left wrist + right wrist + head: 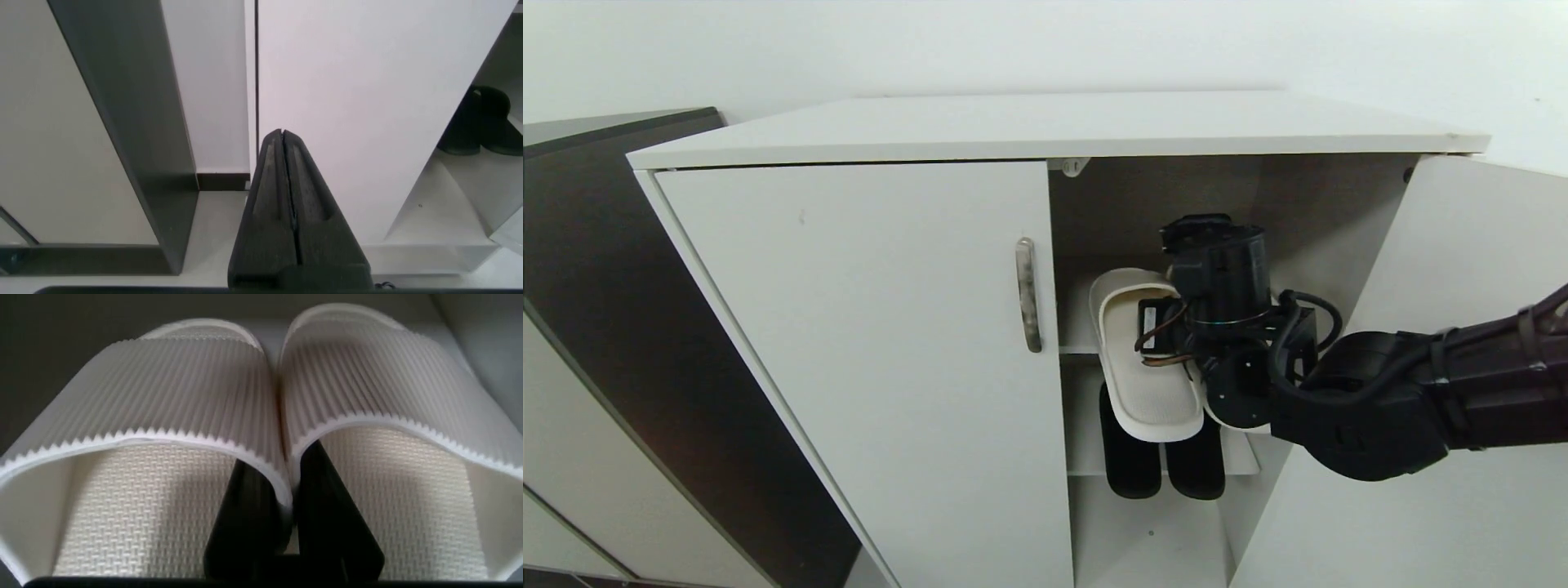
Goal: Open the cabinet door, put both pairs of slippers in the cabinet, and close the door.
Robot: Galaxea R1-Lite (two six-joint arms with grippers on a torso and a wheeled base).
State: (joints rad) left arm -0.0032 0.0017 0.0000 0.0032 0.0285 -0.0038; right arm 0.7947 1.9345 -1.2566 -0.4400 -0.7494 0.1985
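Right pincer [1160, 331]: head view, in the open cabinet [1045, 122], carrying white slippers [1143, 384] above black slippers [1160, 469] on a shelf [1245, 461].
Left pincer [283, 143]: left wrist view, fingers together, empty, near the shut door [368, 98].
Right wrist view: right pincer [288, 502] clamped on the white slippers' [180, 392] adjoining straps.

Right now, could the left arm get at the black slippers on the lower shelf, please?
Probably not easily: the left claw points toward the closed door, and the right claw, shut on the white slippers, occupies the open side just above the black slippers.
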